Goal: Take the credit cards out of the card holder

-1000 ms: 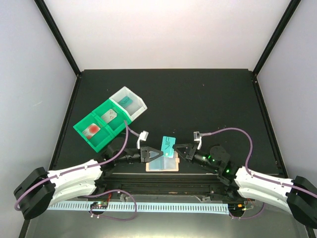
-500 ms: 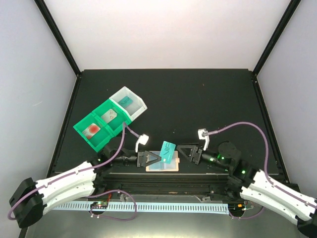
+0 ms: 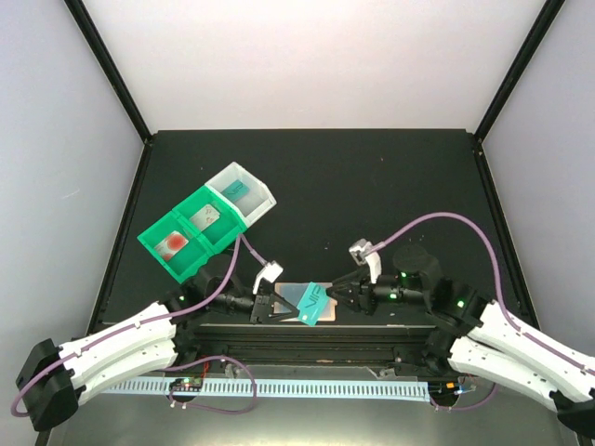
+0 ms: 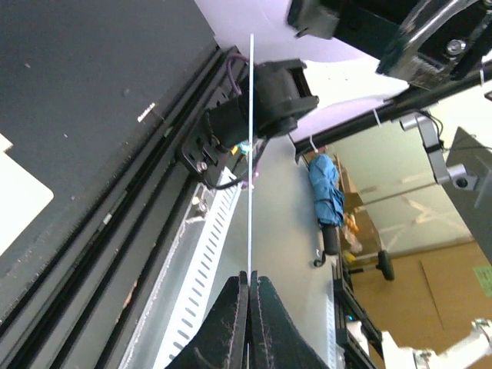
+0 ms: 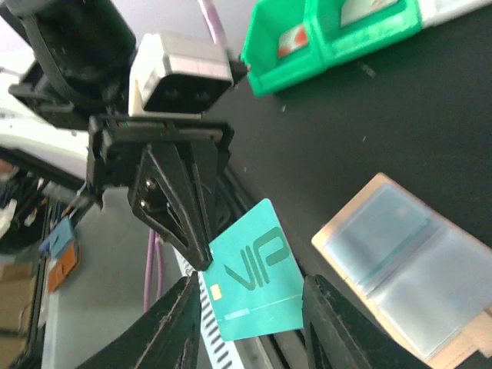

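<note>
Lower centre: L fingers (image 4: 248,281) pinch teal card (image 3: 312,305) clear of holder (image 3: 289,295), R fingers (image 3: 333,295) part-open, gripping nothing; next, prob. to bins (image 3: 181,245).

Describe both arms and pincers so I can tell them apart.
Left arm and right arm match: white shells, black joints, a purple cable looping to a pale camera block. Left pincer and right pincer are black, tapering to a point. Green lights dot the right arm only.
</note>
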`<act>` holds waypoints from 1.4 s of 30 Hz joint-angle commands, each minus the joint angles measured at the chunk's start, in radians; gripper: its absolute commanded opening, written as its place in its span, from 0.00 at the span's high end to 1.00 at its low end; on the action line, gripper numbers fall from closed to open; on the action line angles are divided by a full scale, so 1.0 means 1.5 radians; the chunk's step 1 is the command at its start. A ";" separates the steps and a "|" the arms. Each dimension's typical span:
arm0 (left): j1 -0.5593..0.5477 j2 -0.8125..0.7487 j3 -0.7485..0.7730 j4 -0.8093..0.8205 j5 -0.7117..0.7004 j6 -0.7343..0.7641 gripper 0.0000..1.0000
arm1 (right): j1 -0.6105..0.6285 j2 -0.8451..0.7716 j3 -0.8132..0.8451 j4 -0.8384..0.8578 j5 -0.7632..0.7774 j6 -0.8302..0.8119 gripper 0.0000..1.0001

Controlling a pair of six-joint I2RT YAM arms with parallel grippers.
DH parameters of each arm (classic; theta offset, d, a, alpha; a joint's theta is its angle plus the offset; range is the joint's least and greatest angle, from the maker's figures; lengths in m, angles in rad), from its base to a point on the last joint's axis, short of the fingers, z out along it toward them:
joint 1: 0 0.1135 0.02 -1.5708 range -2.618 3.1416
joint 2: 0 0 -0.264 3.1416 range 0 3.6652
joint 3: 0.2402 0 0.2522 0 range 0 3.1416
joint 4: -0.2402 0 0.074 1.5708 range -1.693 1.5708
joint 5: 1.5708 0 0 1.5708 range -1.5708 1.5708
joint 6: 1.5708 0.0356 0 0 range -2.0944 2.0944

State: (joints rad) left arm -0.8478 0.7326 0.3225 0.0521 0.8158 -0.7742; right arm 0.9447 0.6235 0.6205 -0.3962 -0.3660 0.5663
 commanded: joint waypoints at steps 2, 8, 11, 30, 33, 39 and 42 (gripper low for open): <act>-0.006 -0.002 0.016 -0.008 0.057 0.028 0.98 | 0.000 0.075 0.030 -0.006 -0.113 -0.054 0.60; -0.006 -0.005 0.009 -0.003 0.060 0.026 0.98 | 0.000 0.125 0.009 0.056 -0.171 -0.050 0.60; -0.007 -0.005 0.004 0.007 0.064 0.022 0.98 | 0.000 0.124 0.003 0.059 -0.165 -0.055 0.61; -0.006 -0.096 0.004 -0.023 -0.084 -0.041 0.61 | -0.001 0.097 -0.008 0.109 -0.080 0.038 0.99; -0.007 -0.136 0.008 -0.052 -0.149 -0.070 0.48 | -0.001 0.108 -0.015 0.168 -0.072 0.099 0.99; -0.006 -0.212 -0.008 -0.069 -0.231 -0.127 0.42 | -0.001 0.118 -0.073 0.368 -0.047 0.235 0.99; -0.006 -0.241 -0.025 -0.051 -0.260 -0.166 0.42 | -0.001 0.126 -0.080 0.406 -0.012 0.269 0.99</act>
State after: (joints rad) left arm -0.8532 0.4152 0.3088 -0.0280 0.5289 -0.9295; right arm 0.9455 0.8040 0.5152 0.0261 -0.4648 0.8433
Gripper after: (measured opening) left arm 0.582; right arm 0.010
